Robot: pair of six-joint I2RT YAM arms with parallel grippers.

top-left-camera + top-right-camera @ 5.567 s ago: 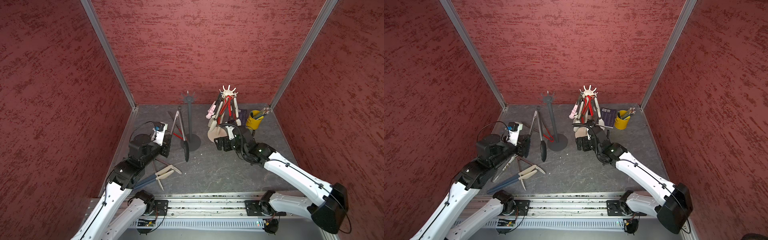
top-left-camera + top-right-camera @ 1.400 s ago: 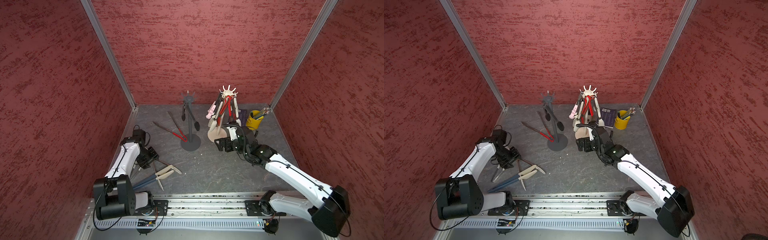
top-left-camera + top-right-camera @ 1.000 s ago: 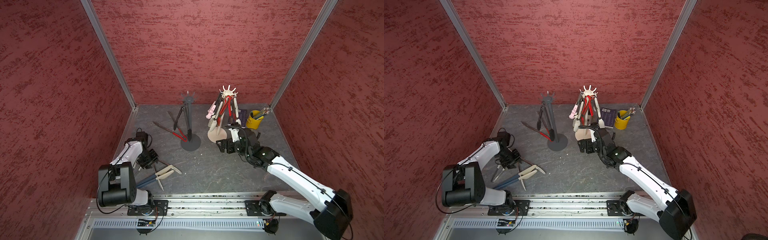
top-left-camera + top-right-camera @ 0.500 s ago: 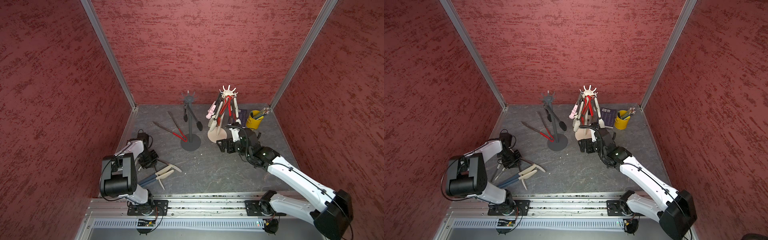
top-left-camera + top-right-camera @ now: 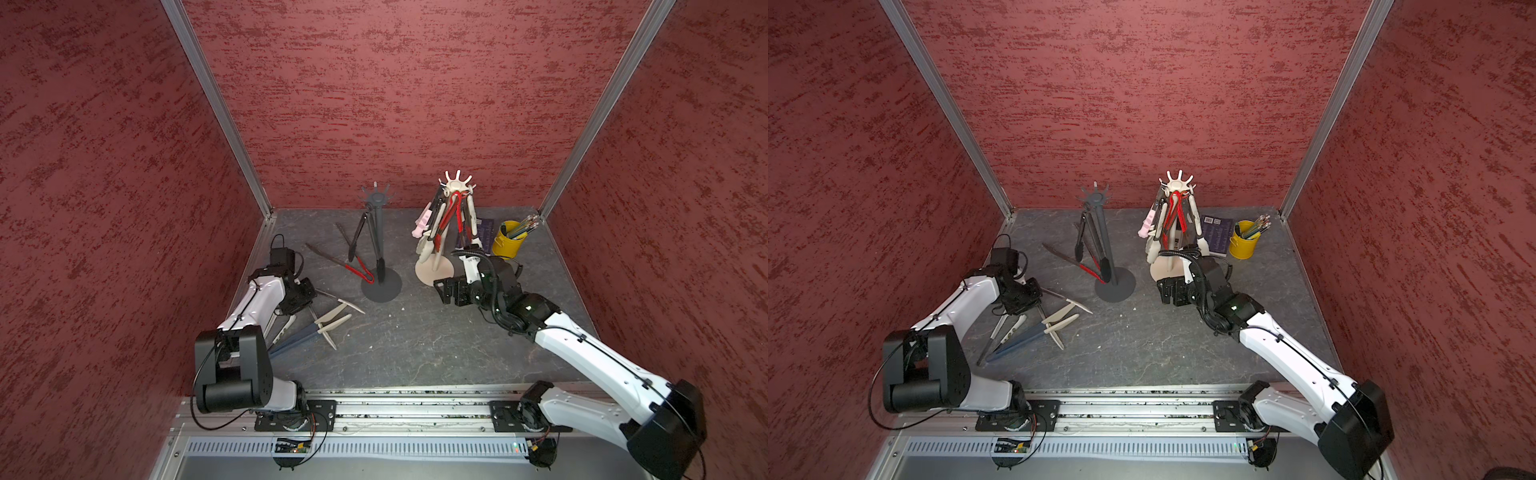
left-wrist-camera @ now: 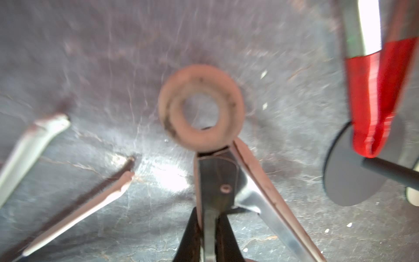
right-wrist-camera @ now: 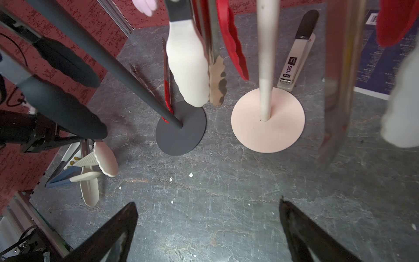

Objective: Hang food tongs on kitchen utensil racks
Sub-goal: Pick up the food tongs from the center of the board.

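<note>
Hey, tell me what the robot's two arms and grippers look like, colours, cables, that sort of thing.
The left arm and right arm match: glossy white links between bulky black joint housings, mounted on a silver rail. Black cables loop along them. The left gripper and right gripper are black, with flat, tapering fingers.

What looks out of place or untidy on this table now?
The red-tipped tongs lie flat on the table, their red tips at the dark grey rack's base, not hung. Several more tongs lie crossed in a heap by the left pincer. Small white crumbs dot the table.
</note>
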